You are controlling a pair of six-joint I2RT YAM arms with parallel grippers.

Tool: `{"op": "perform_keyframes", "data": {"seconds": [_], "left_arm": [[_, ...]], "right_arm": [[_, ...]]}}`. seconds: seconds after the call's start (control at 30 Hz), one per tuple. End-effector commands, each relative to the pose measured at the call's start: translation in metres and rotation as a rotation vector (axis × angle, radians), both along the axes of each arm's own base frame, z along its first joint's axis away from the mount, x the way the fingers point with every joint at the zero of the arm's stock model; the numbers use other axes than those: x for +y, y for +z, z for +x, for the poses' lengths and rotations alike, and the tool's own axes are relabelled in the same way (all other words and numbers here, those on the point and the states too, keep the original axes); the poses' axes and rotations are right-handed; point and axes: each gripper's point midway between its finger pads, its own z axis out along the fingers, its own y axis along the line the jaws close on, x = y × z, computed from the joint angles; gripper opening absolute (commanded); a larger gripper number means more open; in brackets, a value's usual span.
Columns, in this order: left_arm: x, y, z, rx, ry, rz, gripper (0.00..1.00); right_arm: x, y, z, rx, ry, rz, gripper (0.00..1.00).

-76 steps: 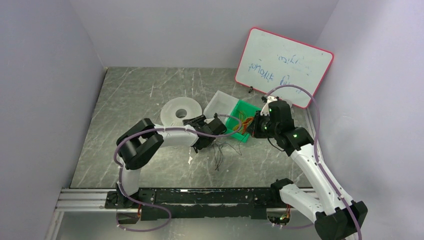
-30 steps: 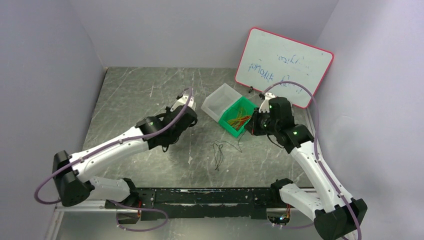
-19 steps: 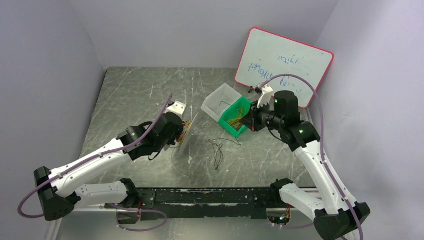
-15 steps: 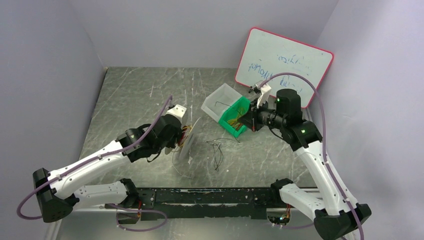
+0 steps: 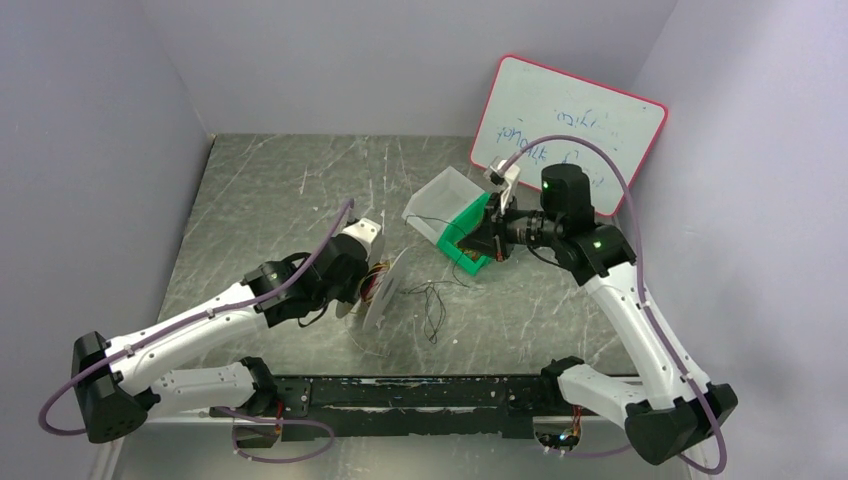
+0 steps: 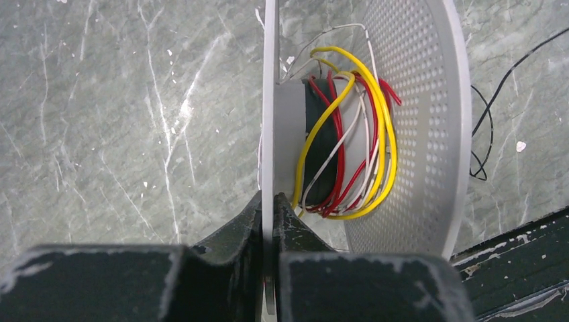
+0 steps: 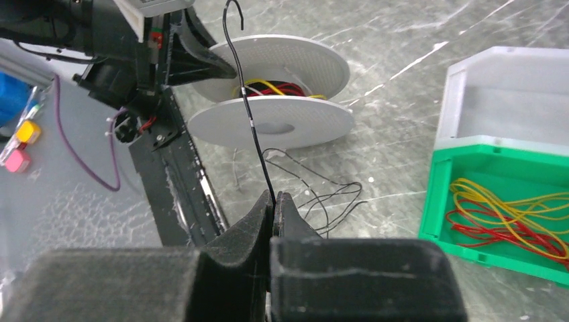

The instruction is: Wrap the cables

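My left gripper (image 5: 366,287) (image 6: 270,204) is shut on one flange of a white spool (image 5: 386,290) (image 6: 429,121), which it holds on edge just above the table. Yellow, red and white cables (image 6: 349,154) are wound round the spool's hub. My right gripper (image 5: 480,240) (image 7: 274,196) is shut on a thin black cable (image 7: 249,121) that stands up from its fingertips and ends in a small hook. It hovers by the green bin (image 5: 468,250) (image 7: 443,201), which holds yellow and red cables (image 7: 510,215). Loose black cables (image 5: 435,305) (image 7: 322,194) lie on the table between the two grippers.
A clear white bin (image 5: 440,200) (image 7: 510,94) adjoins the green one at the back. A whiteboard (image 5: 570,130) with a red rim leans on the back right wall. The black base rail (image 5: 420,395) runs along the near edge. Grey walls close in left and right.
The left arm has picked the spool up off the table, turned it on edge and carried it toward the near edge. The right gripper has swung left and up over the bins.
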Motion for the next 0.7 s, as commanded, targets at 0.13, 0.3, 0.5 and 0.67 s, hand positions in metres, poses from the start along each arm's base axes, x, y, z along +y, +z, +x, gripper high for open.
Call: {"op": "perform_keyframes", "data": {"seconds": [0.13,0.3,0.5,0.67], "left_arm": [[-0.012,0.014,0.01,-0.054,-0.005,-0.057,0.18],[-0.012,0.015,0.01,-0.055,-0.018,-0.054,0.23],[-0.01,0.016,0.008,-0.055,-0.018,-0.051,0.31],[-0.005,0.024,0.006,-0.072,-0.012,-0.067,0.37]], "right_arm": [[0.021,-0.012,-0.022,0.118,0.137,-0.039,0.0],[0.036,-0.027,-0.029,0.185,0.18,-0.07,0.0],[0.048,-0.04,-0.03,0.248,0.203,-0.113,0.0],[0.051,-0.051,-0.026,0.296,0.197,-0.135,0.0]]}}
